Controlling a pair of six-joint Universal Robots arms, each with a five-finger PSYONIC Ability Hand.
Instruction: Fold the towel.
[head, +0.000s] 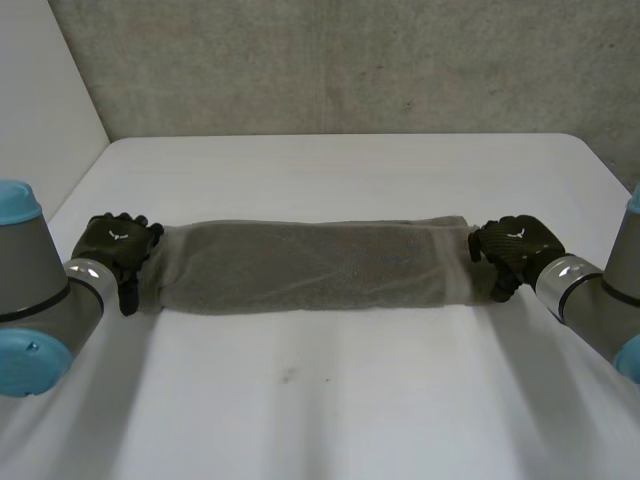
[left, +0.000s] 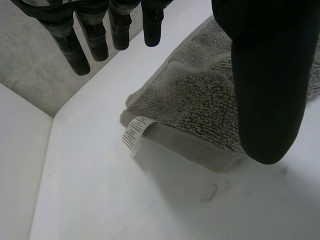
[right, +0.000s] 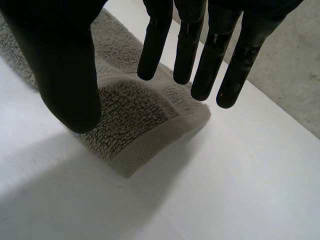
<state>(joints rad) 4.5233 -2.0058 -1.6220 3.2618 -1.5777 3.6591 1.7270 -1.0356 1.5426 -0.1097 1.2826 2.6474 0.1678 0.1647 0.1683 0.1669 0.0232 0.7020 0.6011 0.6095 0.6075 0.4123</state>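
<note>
A grey towel (head: 310, 265) lies across the white table (head: 330, 400) as a long, narrow folded strip. My left hand (head: 115, 245) is at its left end, my right hand (head: 515, 250) at its right end. In the left wrist view my left hand (left: 265, 75) hovers open over the towel's end (left: 200, 100), fingers straight and thumb apart, holding nothing; a white label (left: 135, 134) sticks out of that end. In the right wrist view my right hand (right: 65, 65) is open too, its straight fingers (right: 185, 50) spread above the towel's corner (right: 135, 115).
A grey wall (head: 340, 60) runs along the table's far edge, and a white side panel (head: 40, 100) closes off the left. The bare tabletop stretches in front of and behind the towel.
</note>
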